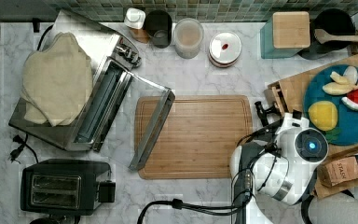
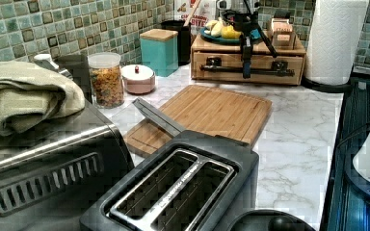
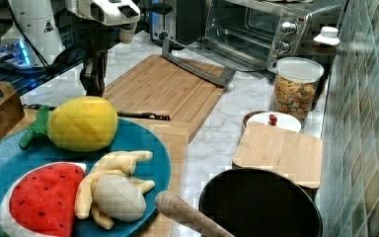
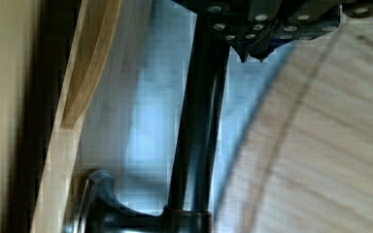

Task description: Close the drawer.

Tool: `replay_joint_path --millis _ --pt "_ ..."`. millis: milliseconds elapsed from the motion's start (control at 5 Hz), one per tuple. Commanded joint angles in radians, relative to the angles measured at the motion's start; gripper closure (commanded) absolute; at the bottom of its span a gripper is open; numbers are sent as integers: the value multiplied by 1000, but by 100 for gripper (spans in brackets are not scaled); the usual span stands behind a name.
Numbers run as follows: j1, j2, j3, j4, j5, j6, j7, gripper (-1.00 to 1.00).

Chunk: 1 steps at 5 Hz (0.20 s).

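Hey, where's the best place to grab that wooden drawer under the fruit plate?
Take the drawer by its black bar handle, mid-span, coming from the front, the cutting board side. The bar runs level across the drawer's front on two standoffs, which probably leaves room to close around it.

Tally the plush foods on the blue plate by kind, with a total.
Pineapple: 1
Watermelon slice: 1
Banana: 1
Pale beige oval food: 1
Total: 4, all on the blue plate.
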Motion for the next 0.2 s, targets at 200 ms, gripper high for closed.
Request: replay_joint_path --millis 200 --pt "-1 -173 -87 -107 -263 127 446 100"
